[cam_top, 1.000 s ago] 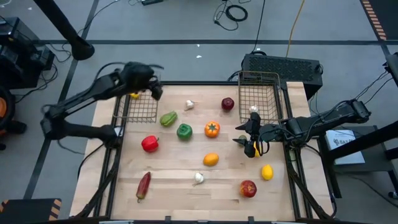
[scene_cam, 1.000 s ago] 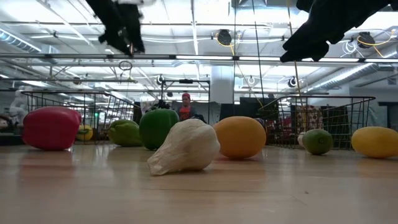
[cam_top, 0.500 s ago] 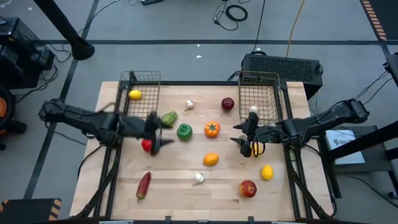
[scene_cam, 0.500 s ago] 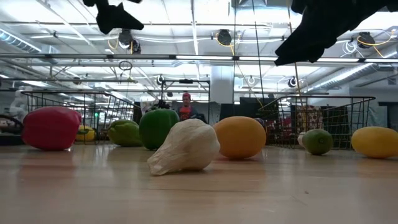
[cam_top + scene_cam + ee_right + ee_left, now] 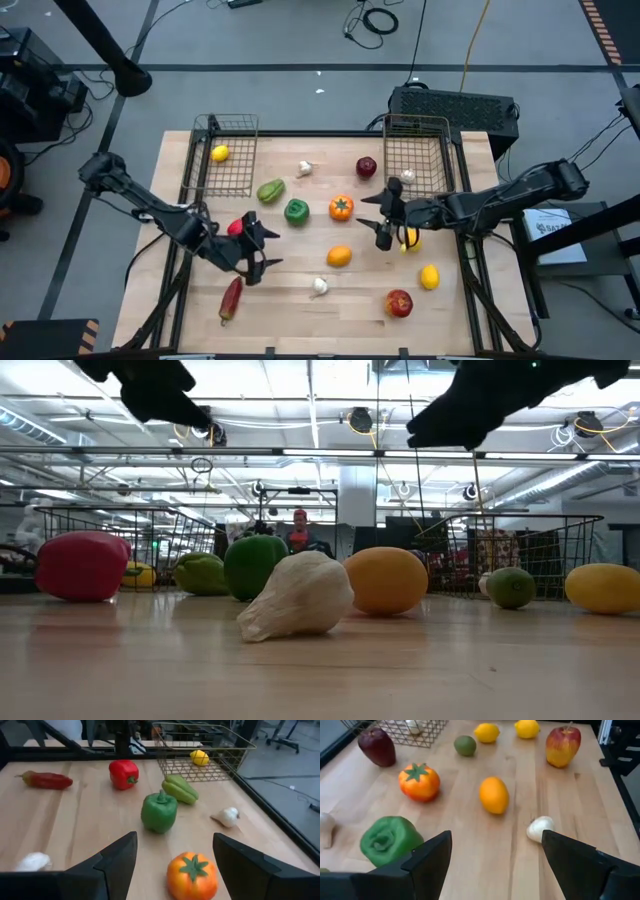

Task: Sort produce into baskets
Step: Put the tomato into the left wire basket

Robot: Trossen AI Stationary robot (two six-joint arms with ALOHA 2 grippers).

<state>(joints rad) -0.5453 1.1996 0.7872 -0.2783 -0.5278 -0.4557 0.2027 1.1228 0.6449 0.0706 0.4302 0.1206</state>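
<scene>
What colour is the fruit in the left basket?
Yellow: a lemon in the left basket, clearest in the high view.

Overhead view of the wooden table (image 5: 290,300). The left gripper (image 5: 262,250), fingers spread, hovers just beside the red pepper (image 5: 236,228), with the dark red chili (image 5: 231,297) near it. The right gripper (image 5: 377,222), also parted, hangs between the orange tomato (image 5: 341,208) and a lemon (image 5: 410,240), near the right basket (image 5: 417,155). The left basket (image 5: 222,165) holds one lemon (image 5: 219,153).
</scene>
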